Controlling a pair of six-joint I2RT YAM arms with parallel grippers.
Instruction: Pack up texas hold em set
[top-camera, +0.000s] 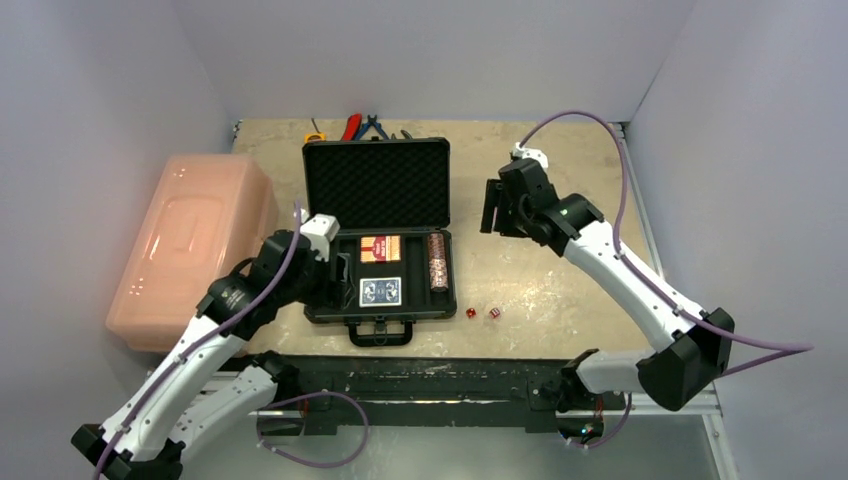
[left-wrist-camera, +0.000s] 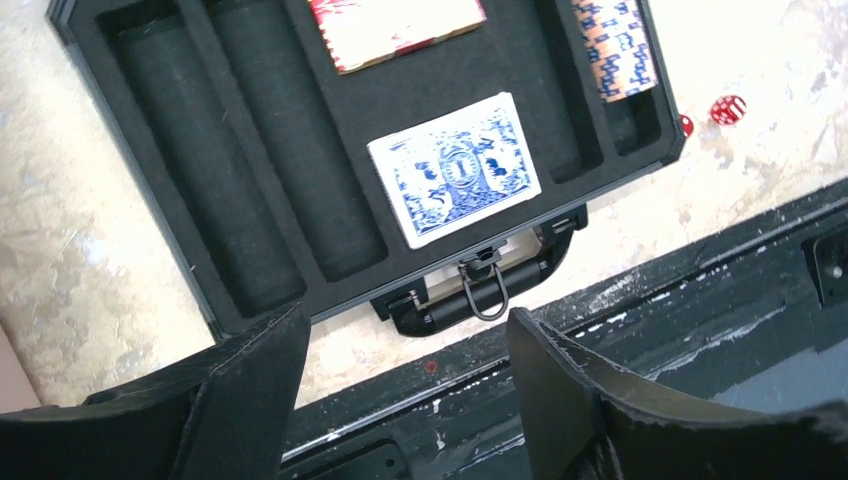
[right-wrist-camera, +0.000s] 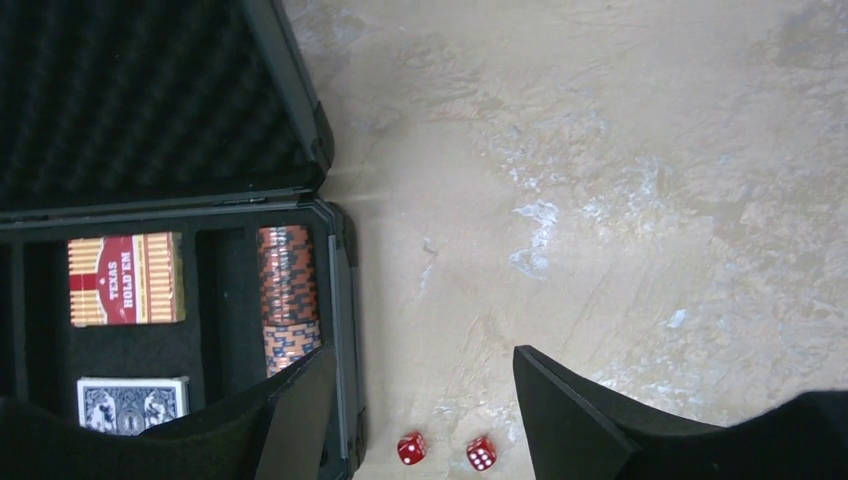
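The black case (top-camera: 326, 300) lies open at the table's middle, its foam lid (top-camera: 375, 185) laid back. Inside are a red card deck (top-camera: 380, 248), a blue card deck (top-camera: 380, 291) and one reddish chip roll (top-camera: 437, 260); no second roll shows. Two red dice (top-camera: 482, 313) lie on the table just right of the case. My left gripper (top-camera: 336, 276) is open and empty over the case's left side; its view shows the blue deck (left-wrist-camera: 455, 170) and the handle (left-wrist-camera: 480, 295). My right gripper (top-camera: 492, 212) is open and empty, raised right of the lid; its view shows the dice (right-wrist-camera: 446, 451) and the chip roll (right-wrist-camera: 288, 300).
A large pink translucent bin (top-camera: 190, 240) stands left of the case. Pliers and a yellow tape measure (top-camera: 350, 127) lie at the back edge. The two long slots (left-wrist-camera: 230, 150) on the case's left hold nothing. Grey walls close in on three sides.
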